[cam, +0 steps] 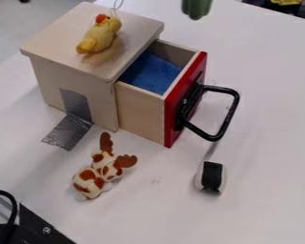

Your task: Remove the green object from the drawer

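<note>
The green object (196, 7) is outside the open drawer (140, 111), apart from it. Near this drawer lies a spotted toy (88, 182). I cannot tell how my claw stands.

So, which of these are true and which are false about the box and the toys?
1. The yellow duck is on top of the wooden box. True.
2. The drawer is shut. False: it is pulled open.
3. The drawer has a black handle. True.
4. The green object lies inside the drawer. False: it is up at the picture's top edge.
5. The spotted toy is on the table. True.
</note>
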